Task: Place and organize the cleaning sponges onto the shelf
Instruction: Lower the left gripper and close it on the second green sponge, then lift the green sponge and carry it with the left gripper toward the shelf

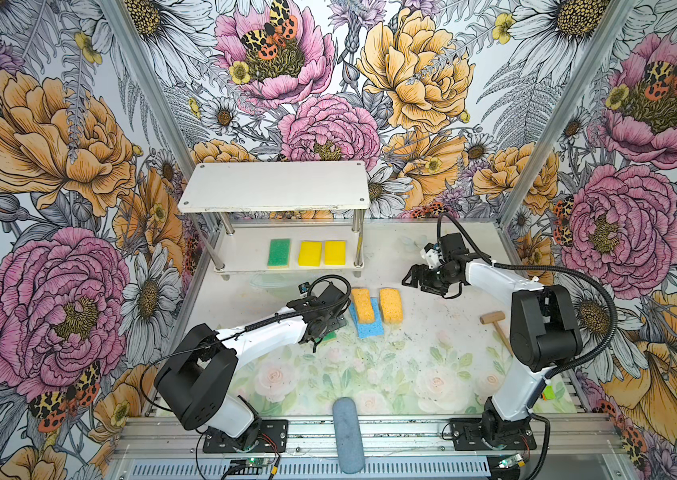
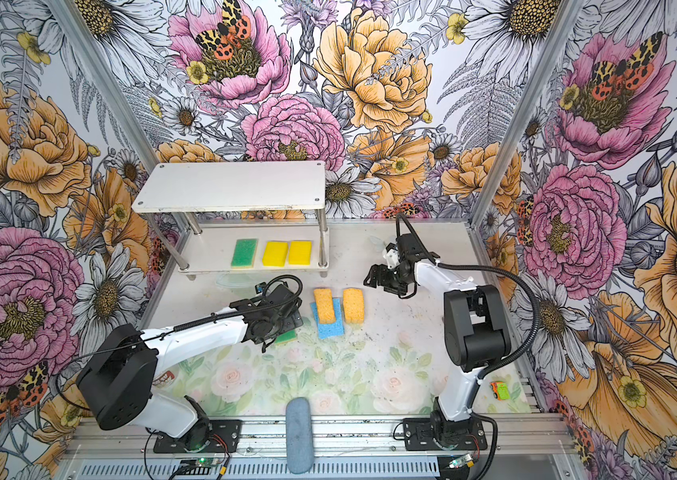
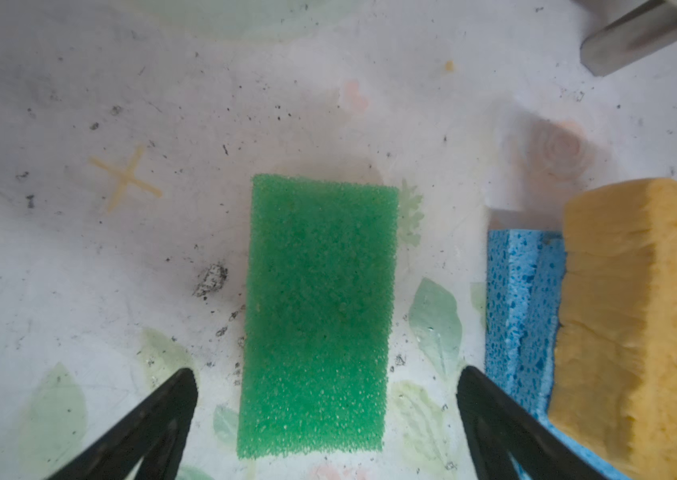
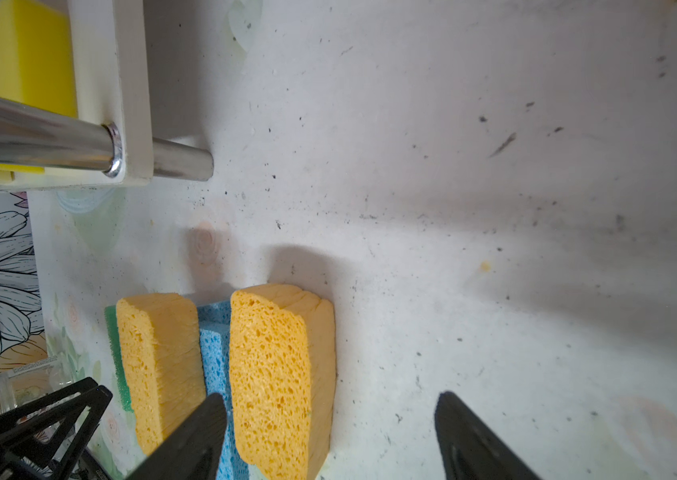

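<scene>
Top views, left arm: stretched low from its base toward the middle of the bench (image 1: 432,345), wrist tipped down, with the left claw (image 1: 325,330) in front of the shelf (image 1: 274,187).
Top views, sponge at left claw: the green sponge (image 2: 286,337) lies flat under the claw, and only a corner shows past the wrist.
Top views, right arm: upper arm upright, forearm reaching toward the shelf's right end. The right claw (image 1: 413,279) hangs above the bench, apart from the orange sponges (image 1: 363,305) (image 1: 390,305).
Top views, shelf: the lower board carries the shelved green sponge (image 1: 279,252) and two yellow sponges (image 1: 310,253) (image 1: 335,252) in a row.
Top views, bench pile: one of the orange sponges lies on the blue sponge (image 1: 368,330), the other just beside it.
Left wrist: the left claw (image 3: 326,374) is spread wide, one finger on each side of the green sponge (image 3: 316,316), neither touching it. The blue sponge (image 3: 519,307) lies near.
Right wrist: the right claw (image 4: 330,399) is parted and holds nothing. The orange sponges (image 4: 278,374) lie on the bench below one finger, with the shelf (image 4: 133,83) beyond.
</scene>
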`<action>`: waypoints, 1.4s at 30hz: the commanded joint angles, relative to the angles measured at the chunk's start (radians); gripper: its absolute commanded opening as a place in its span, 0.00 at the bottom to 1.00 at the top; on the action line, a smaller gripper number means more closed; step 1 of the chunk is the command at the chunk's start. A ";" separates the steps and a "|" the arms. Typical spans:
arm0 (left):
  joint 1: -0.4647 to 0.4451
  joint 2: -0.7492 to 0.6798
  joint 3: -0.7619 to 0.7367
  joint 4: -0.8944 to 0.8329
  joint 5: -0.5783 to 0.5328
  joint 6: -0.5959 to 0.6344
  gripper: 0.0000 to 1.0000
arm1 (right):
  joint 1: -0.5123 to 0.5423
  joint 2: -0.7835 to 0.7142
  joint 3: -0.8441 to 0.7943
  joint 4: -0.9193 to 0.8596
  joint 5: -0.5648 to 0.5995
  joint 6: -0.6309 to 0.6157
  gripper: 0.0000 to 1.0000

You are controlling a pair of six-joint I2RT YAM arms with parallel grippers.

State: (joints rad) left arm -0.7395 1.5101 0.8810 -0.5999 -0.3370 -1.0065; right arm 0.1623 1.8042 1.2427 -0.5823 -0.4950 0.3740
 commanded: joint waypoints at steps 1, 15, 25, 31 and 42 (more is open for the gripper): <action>-0.012 0.031 -0.017 0.034 -0.012 -0.030 0.99 | -0.004 0.017 0.037 0.016 -0.009 -0.006 0.81; -0.024 0.154 -0.003 0.090 0.023 -0.003 0.92 | -0.003 0.011 0.018 0.018 -0.003 -0.004 0.81; -0.040 0.182 -0.003 0.089 0.031 -0.003 0.79 | -0.004 0.014 0.015 0.018 -0.002 -0.004 0.81; -0.044 0.176 -0.013 0.087 0.032 0.001 0.71 | -0.003 0.015 0.014 0.018 0.002 -0.004 0.81; -0.045 0.138 0.056 0.047 -0.020 0.190 0.62 | -0.002 0.017 0.016 0.019 0.000 -0.003 0.81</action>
State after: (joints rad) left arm -0.7704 1.6573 0.8940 -0.5301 -0.3485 -0.9222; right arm 0.1623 1.8111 1.2469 -0.5823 -0.4950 0.3744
